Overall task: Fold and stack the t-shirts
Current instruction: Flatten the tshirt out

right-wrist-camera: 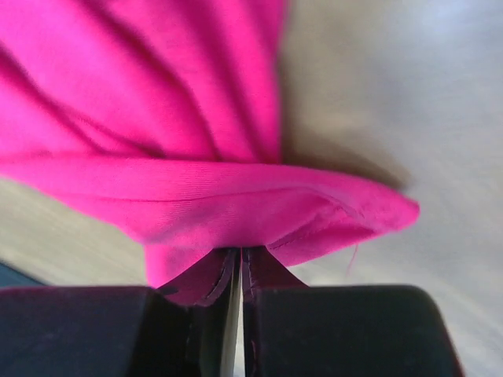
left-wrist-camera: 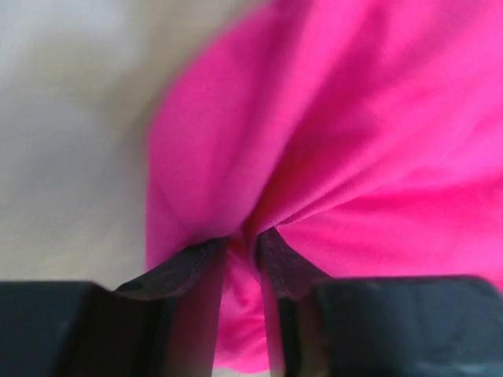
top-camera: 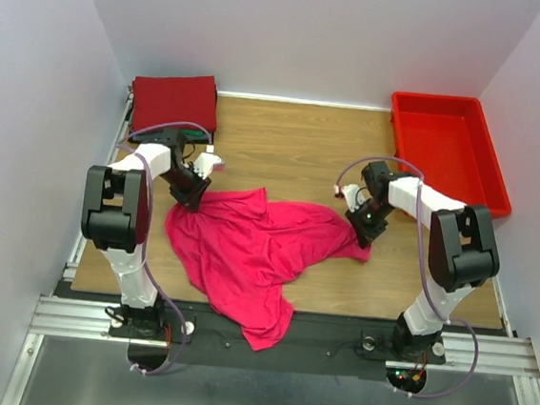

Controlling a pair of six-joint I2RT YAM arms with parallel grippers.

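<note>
The pink t-shirt point(top-camera: 246, 248) lay unfolded and creased on the wooden table point(top-camera: 294, 147). It was bright magenta and spread between the two sets of jaws, with one lobe drooping over the near edge. The left gripper point(top-camera: 192, 193) had its jaws drawn close on a gathered fold at the shirt's left corner, and cloth bunched into the narrow gap between the fingers point(left-wrist-camera: 189, 267). The right gripper point(top-camera: 363, 231) pinched the shirt's right corner with its jaws almost touching, a stitched hem just ahead of them. Beyond the left jaws, well apart, lay a folded dark red t-shirt point(top-camera: 173, 100). Beyond the right jaws and further to the right stood the red bin point(top-camera: 444, 152), its bare floor showing.
</note>
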